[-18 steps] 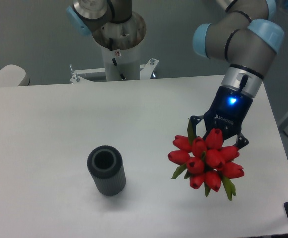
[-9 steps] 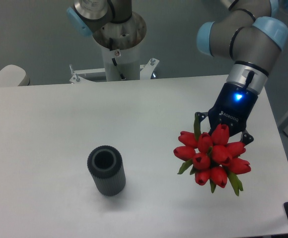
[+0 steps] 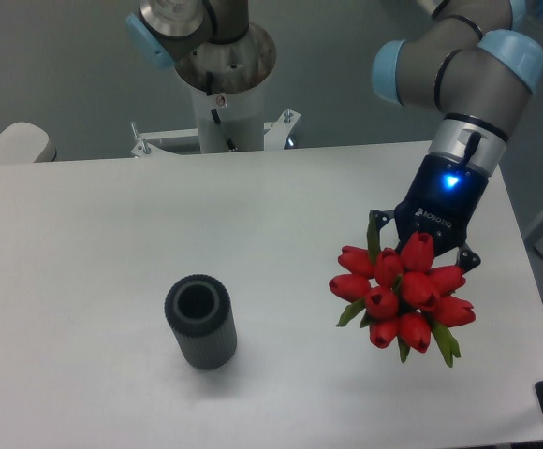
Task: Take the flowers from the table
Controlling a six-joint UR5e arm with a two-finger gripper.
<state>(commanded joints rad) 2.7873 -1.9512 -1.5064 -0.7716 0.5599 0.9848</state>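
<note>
The flowers point(image 3: 401, 296), a bunch of red tulips with green leaves, hang at the right side of the white table point(image 3: 112, 234), blooms facing the camera. The gripper point(image 3: 419, 251) sits right behind and above the blooms, its dark fingers closed around the stems, which the blooms hide. A blue light glows on the gripper body. The bunch appears lifted off the tabletop.
A dark grey ribbed vase point(image 3: 200, 321) stands upright at the lower middle-left of the table, well left of the flowers. The arm's base column point(image 3: 223, 94) rises behind the table's far edge. The table's right edge runs close to the bunch.
The gripper and the flowers have shifted slightly right and up in the image over the last second; almost no motion in the last half second. The vase has not moved.
</note>
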